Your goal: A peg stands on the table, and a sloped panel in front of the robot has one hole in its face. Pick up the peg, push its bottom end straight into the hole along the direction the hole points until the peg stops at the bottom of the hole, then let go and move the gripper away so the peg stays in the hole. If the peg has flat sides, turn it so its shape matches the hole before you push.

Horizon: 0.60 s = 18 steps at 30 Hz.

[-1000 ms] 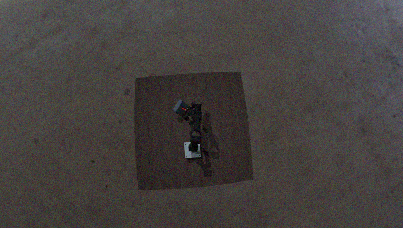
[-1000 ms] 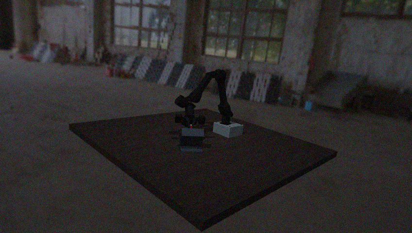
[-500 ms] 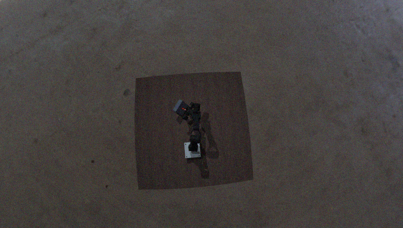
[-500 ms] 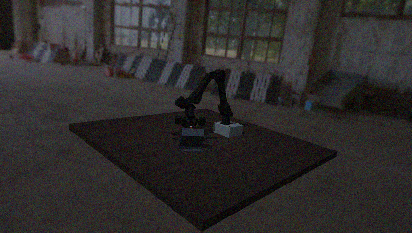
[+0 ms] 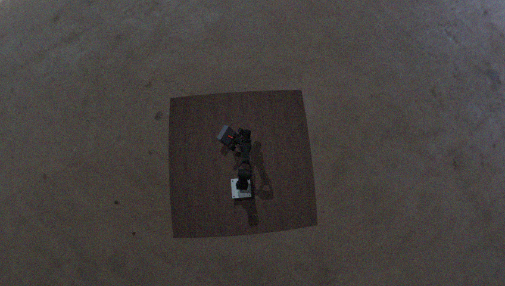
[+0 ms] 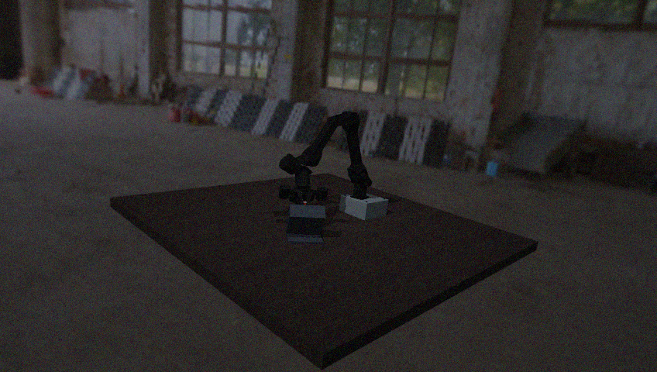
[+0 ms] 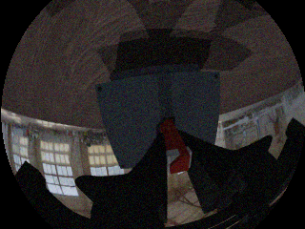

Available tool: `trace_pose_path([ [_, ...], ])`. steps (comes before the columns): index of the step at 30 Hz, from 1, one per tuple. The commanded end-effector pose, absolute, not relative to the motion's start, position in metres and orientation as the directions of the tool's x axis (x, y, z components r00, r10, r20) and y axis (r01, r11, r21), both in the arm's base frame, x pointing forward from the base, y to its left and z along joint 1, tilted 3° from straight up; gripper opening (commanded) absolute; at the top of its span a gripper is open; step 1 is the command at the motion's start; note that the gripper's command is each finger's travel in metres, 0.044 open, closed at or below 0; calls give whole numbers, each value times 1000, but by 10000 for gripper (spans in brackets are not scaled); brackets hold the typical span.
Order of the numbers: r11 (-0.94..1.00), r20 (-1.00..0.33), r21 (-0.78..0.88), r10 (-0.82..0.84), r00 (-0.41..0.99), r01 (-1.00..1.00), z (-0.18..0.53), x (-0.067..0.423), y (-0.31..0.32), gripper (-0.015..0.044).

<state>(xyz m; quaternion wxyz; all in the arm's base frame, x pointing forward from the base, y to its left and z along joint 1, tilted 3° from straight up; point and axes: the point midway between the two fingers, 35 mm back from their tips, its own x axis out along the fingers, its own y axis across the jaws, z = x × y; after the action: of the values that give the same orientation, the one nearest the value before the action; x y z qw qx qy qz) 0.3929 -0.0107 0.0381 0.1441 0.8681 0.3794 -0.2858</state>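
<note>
Dim warehouse light leaves the dark table [image 6: 414,258] and black arm [image 6: 350,138] hard to read. From the exterior view the sloped panel [image 6: 306,217] shows only its back, so its hole is hidden. The claw [image 7: 171,172] is nearly closed, gripping the red peg [image 7: 173,147], whose lower end disappears against the panel's face; how deep it sits cannot be told.

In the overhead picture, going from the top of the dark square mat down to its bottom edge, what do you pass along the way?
Bare mat → grey sloped panel with the red peg at its face, pinched by the gripper → black arm → white base block → the arm's shadow.
</note>
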Motion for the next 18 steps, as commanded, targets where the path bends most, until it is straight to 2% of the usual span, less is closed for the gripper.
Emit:
trace_pose_path([
  [1, -671, -606, 33, 576, 549, 741, 38, 393, -11, 79],
  [14, -671, -607, 33, 576, 548, 741, 40, 391, -13, 420],
  [15, -671, -607, 33, 575, 548, 741, 41, 391, -14, 440],
  [18, -671, -609, 33, 574, 547, 741, 44, 388, -18, 440],
])
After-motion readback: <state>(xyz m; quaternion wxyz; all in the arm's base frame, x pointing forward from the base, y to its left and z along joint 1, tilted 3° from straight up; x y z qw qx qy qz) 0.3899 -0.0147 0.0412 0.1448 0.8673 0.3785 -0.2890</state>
